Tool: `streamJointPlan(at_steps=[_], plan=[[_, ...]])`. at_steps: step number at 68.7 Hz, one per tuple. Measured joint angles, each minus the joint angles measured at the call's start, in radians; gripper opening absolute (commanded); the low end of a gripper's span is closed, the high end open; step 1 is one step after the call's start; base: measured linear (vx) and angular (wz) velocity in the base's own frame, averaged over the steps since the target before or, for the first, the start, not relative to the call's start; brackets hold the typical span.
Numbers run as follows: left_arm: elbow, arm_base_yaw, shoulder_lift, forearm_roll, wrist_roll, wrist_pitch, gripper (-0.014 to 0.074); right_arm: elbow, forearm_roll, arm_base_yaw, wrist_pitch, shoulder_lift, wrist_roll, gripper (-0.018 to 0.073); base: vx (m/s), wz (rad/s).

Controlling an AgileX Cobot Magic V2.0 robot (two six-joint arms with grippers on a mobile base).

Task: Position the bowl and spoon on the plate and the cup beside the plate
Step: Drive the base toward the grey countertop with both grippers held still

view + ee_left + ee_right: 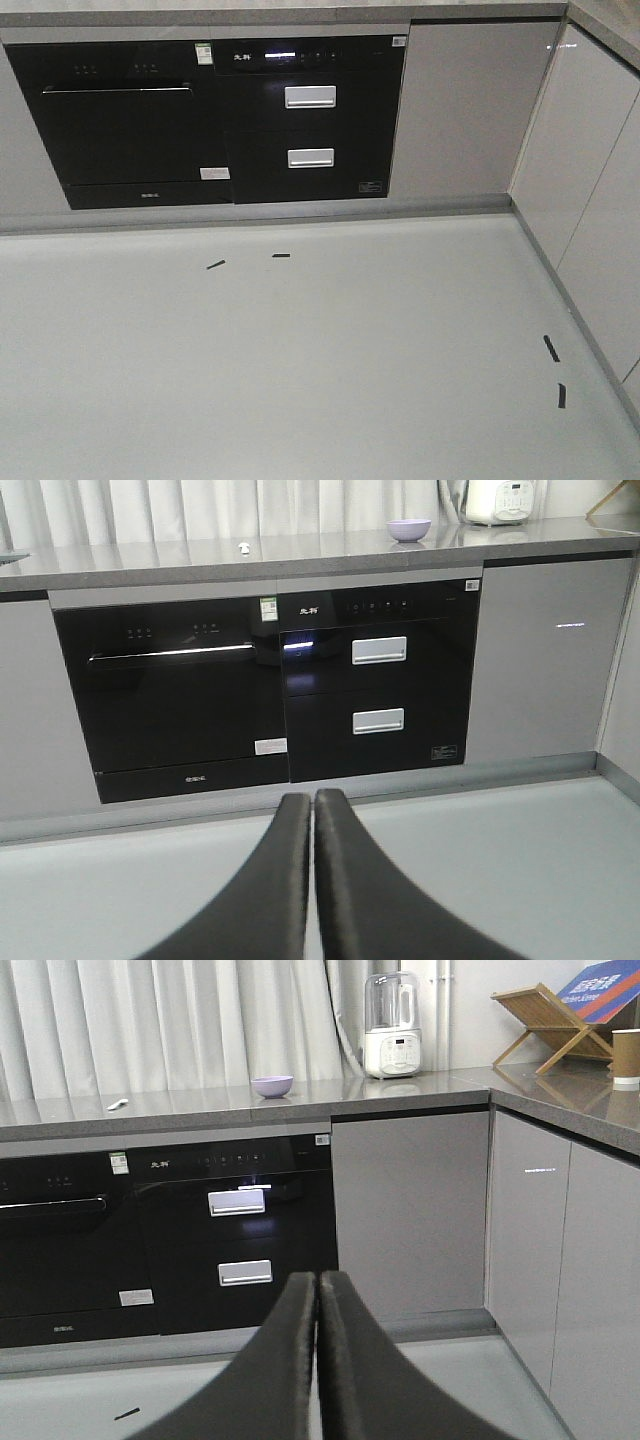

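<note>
Closest to the lens in the left wrist view is the left claw point(313, 798), its two dark fingers pressed together along a thin seam, clenched on nothing. It hangs low over the grey floor point(520, 870). Ahead of it and to its left stands a black oven point(170, 690). Straight ahead is a black drawer unit point(378, 685) with two silver handles. These fronts and the edge of the grey counter point(150, 568) lie between the claw and the task's things, which sit high above and well beyond it. The spoon point(243, 547), a small pale shape, lies on the counter up and slightly left of the tips. The bowl point(409, 529), lavender, round and plain, stands upright up and to the right, well apart from the spoon. A white appliance point(500, 500) stands farther right.

The right claw point(318, 1276) is likewise clenched and empty. The spoon point(117, 1104) lies far up to its left, and the bowl point(272, 1085) sits above and a little left. A blender point(391, 1025) stands up and to the right, then a wooden rack point(545, 1020). The cup point(626, 1057), brown with a white rim, is upright at the far right on the side counter.

The front view shows neither claw, only floor with short black tape marks point(551, 348), the kitchen fronts and the counter's edge.
</note>
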Motion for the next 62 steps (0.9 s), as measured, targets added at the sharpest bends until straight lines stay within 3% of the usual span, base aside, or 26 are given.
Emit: streamJointPlan(at_steps=[62], plan=[[0.0, 0.0, 0.0, 0.0, 0.0, 0.0, -0.0006, 0.0, 0.0, 0.0, 0.0, 0.0, 0.0, -0.0005, 0.04, 0.01]])
